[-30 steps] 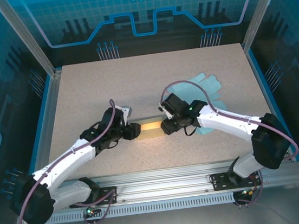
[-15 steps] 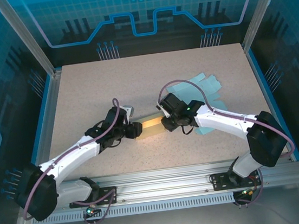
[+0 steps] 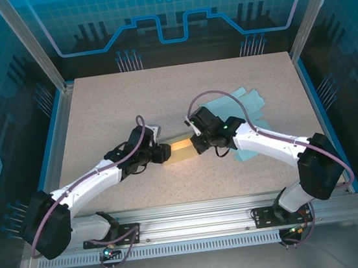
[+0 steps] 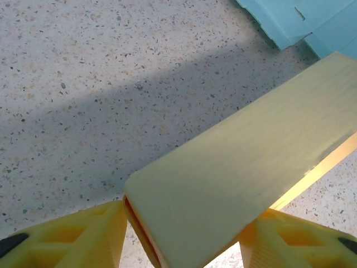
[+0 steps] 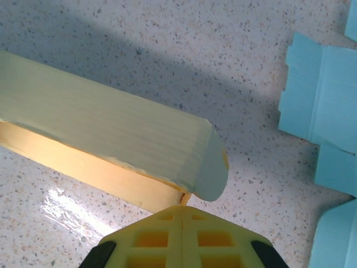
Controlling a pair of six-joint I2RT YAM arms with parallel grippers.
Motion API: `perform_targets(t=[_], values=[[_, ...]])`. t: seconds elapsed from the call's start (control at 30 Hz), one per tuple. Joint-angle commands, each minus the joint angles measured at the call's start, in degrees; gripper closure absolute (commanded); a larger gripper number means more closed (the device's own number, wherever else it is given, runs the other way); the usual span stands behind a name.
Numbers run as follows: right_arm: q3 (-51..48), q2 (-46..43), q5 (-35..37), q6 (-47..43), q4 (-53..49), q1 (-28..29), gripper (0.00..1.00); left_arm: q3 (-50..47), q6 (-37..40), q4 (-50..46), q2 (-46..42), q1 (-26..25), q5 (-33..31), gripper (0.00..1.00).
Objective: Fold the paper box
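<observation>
R pincer (image 5: 181, 215) went closed, box (image 3: 180, 151) edge | L pincer (image 4: 187, 223) grips box | table (image 3: 161, 97) rear free

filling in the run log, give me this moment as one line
left gripper: clamps yellow box end | right gripper: shut at its other end | blue blanks: flat on table

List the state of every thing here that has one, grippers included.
yellow paper box, folded into a long, deep shape, one end in the left gripper.
left gripper, closed on the box's end, a finger on each side.
right gripper, shut, fingertips at the box's other end; whether it pinches an edge is unclear.
blue box blanks, unfolded, lying flat on the table.
</observation>
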Motion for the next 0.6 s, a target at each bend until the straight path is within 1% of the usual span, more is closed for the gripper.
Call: perform_targets(t=[0.0,0.07,0.2,0.27,0.4,0.5,0.57], values=[[2.5,-1.0,-1.2,-0.5,-2.4,-0.8,1.0,0.4,-0.8,-4.4,1.9,0.2,-1.6,0.46],[2.5,-1.4,-0.4,-0.7,-2.8,-0.8,1.0,0.5,-0.9,-4.6,1.9,0.2,-1.7,0.46],[-0.7,-3.1,0.7,-2.1,-1.1,-1.7,0.88,0.8,-0.9,-5.1,1.7,0.3,-1.7,0.48],[-3.2,-4.2,0.7,-2.6,0.8,-2.3,0.84,1.0,-0.8,-5.5,1.8,0.3,-1.8,0.49],[-8.5,-6.6,-2.4,-4.0,6.5,-4.3,0.73,1.3,-0.6,-6.4,2.3,0.3,-2.5,0.51],[-11.4,-8.0,-6.0,-5.4,10.9,-5.8,0.67,1.5,-0.5,-7.1,3.0,0.2,-3.5,0.52],[-12.5,-8.5,-7.9,-6.1,13.6,-6.5,0.66,1.8,-0.6,-7.8,3.4,0.2,-3.8,0.52]])
